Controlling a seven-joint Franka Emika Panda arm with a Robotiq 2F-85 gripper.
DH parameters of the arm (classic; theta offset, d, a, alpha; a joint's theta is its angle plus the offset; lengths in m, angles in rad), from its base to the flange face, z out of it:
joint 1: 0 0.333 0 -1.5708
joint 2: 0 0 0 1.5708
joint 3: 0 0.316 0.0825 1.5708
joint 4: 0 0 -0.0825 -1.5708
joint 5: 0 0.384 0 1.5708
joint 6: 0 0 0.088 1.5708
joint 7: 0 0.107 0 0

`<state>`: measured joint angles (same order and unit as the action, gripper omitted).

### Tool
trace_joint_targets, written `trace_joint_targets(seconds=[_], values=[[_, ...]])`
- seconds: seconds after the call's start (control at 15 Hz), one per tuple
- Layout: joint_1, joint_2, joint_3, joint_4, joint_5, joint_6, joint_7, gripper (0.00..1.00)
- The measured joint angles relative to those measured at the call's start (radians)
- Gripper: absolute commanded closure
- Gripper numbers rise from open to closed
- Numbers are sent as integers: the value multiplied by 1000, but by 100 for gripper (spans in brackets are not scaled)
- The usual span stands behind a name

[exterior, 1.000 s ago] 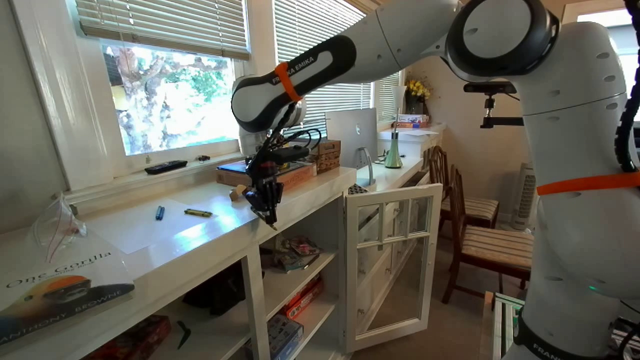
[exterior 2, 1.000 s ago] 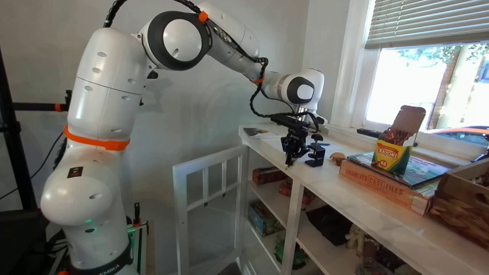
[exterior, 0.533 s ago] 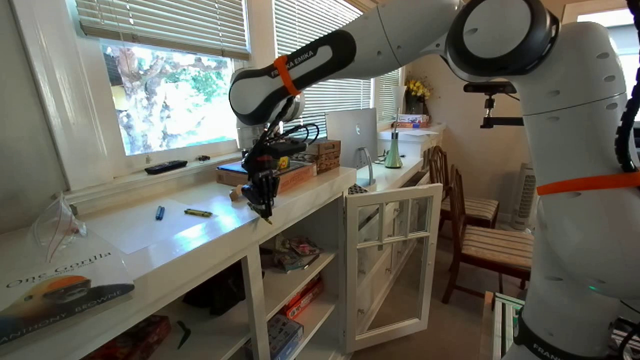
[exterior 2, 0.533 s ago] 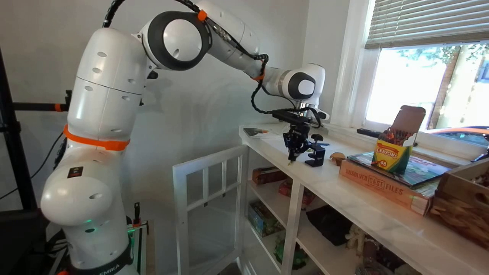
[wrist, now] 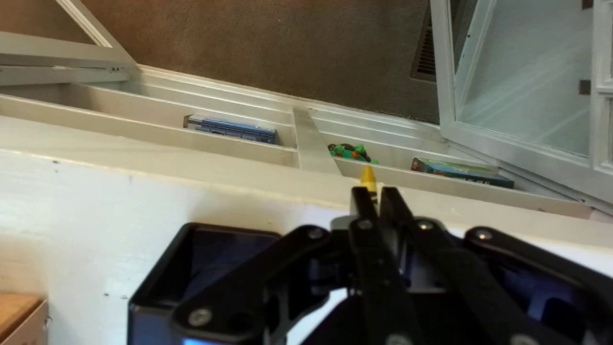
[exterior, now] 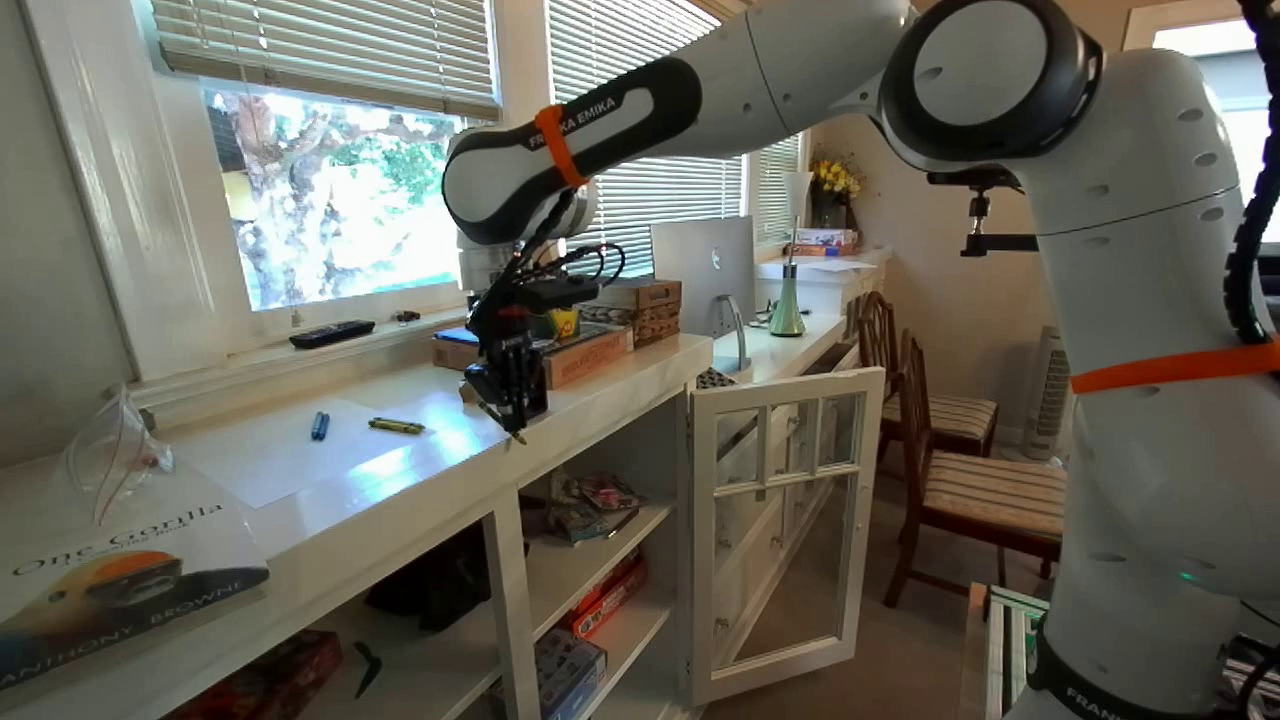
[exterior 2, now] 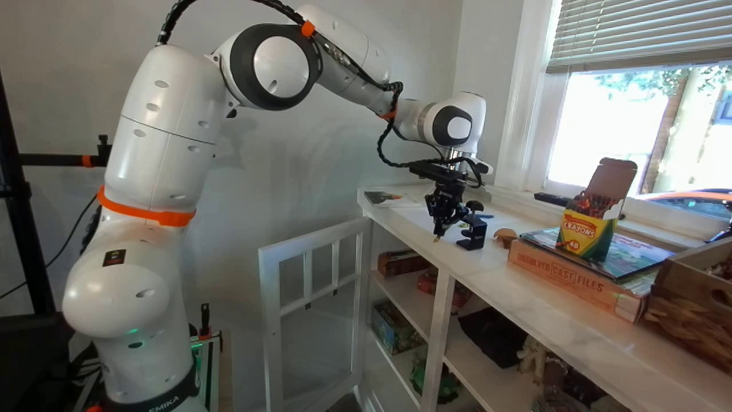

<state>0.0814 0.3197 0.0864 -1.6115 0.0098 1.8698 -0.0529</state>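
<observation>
Clearly, the box (exterior 2: 587,231) reads "CRAYONS"; the gripper (wrist: 376,195) holds a crayon (wrist: 368,178).

Crayon (wrist: 368,178) in gripper (wrist: 375,193), at front edge of cabinet top (exterior 2: 486,269). Clamp (exterior 2: 473,232) on the top, just beside gripper. Left of gripper in an exterior view: paper (exterior: 245,468) and loose crayons (exterior: 396,426), then book (exterior: 130,590) at far left, bag (exterior: 115,450) at its back edge. Right of clamp in an exterior view: game box (exterior 2: 572,279) with crayon box (exterior 2: 584,232) on it, then crate (exterior 2: 692,320). Remote (exterior: 332,335) on window sill (exterior: 300,358). Below the top in the wrist view: post (wrist: 313,139) between two bays, box (wrist: 232,129) in left, toy (wrist: 352,152) and second box (wrist: 459,172) in right, doors (wrist: 517,153) open at both ends.
</observation>
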Motion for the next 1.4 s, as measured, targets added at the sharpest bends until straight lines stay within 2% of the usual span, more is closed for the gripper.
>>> trace_joint_targets(seconds=[0.47,0.53,0.67,1.13,1.2,1.4], values=[[3,32,0,36,0,-1,-5,97],[3,35,0,41,0,-1,-6,65],[3,39,0,46,0,-1,-8,57],[3,40,6,82,5,-23,-12,5],[3,40,8,87,7,-36,-12,0],[3,39,12,92,18,-86,-13,0]])
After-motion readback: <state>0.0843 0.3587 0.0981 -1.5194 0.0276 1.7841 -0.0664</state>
